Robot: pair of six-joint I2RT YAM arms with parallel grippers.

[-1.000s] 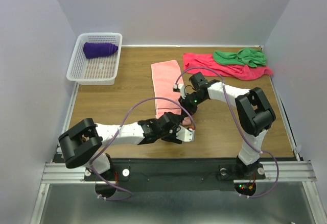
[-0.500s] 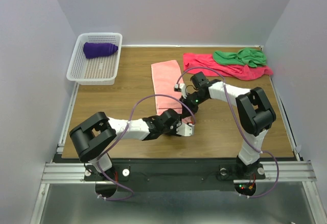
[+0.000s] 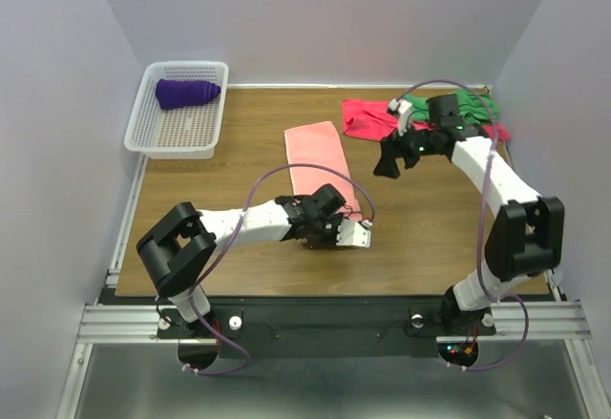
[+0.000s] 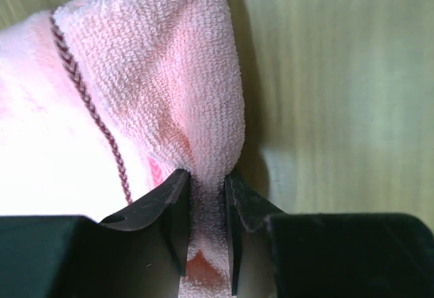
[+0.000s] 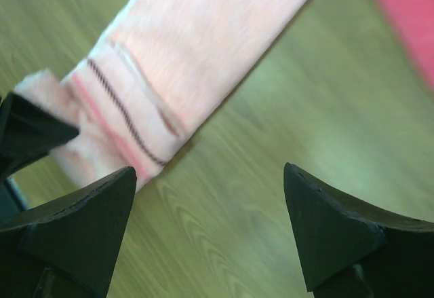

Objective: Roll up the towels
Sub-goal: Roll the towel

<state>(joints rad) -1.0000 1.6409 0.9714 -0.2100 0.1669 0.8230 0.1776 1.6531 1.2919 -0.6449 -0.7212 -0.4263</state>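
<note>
**Towels, 4 pcs, terry cloth, all on wooden table [image 3: 430,233].**

1. Crimson towel [image 3: 365,117]: far right of table, spread loose, not rolled. Partly hidden by the R arm.
2. Salmon-pink towel [image 3: 321,159]: item in hand, mid-table. It lies flat on a diagonal, far end toward the back left. The near end is bunched and lifted, with a dark stitched stripe showing close to that edge. Not rolled yet; judged just at the start.
3. Green towel [image 3: 477,104]: crumpled on top of the crimson one, far right corner.
4. Purple towel [image 3: 187,92]: rolled, lying in the far end of the white mesh basket [image 3: 138,118], back left.

**Grippers**
- Left gripper [image 4: 205,176]: jaws narrow, pinching the middle of the folded near end of the salmon-pink towel.
- Right gripper [image 5: 208,170]: jaws wide, holding nothing, above the table between the salmon-pink towel and the crimson one.

**Handling (est.)**
- Light, soft and limp, with no stiffness. An unsupported edge will prob. sag, and a loose roll will spring open.
- The pile should give good grip, so it is not slippery, and it is not fragile.
- Best hold is at both corners of the near short edge. The L has the middle, so each arm should take a corner so the roll runs straight.
</note>
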